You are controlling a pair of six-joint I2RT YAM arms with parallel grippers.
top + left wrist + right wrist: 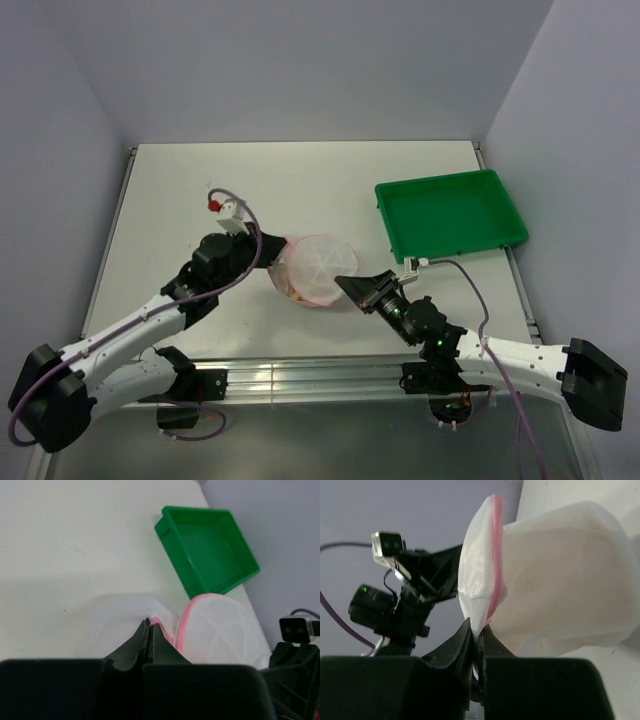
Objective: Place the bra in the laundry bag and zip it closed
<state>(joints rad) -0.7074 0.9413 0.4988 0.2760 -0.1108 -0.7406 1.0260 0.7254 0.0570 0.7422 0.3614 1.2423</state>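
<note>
Left gripper (149,626) and right gripper (477,632) were each pinching the laundry bag (320,262) at its pink rim, mid-table between the arms. The bra (292,289) looked tucked inside — tan showing through. I'd keep that rim taut so the zipper wouldn't snag.

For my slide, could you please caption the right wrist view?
Right gripper pinches the laundry bag by its pink rim.

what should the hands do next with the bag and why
Probably put the laundry bag into the green bin: the left hand and right hand each pinch its pink rim, and the bag looks zipped shut.
</note>
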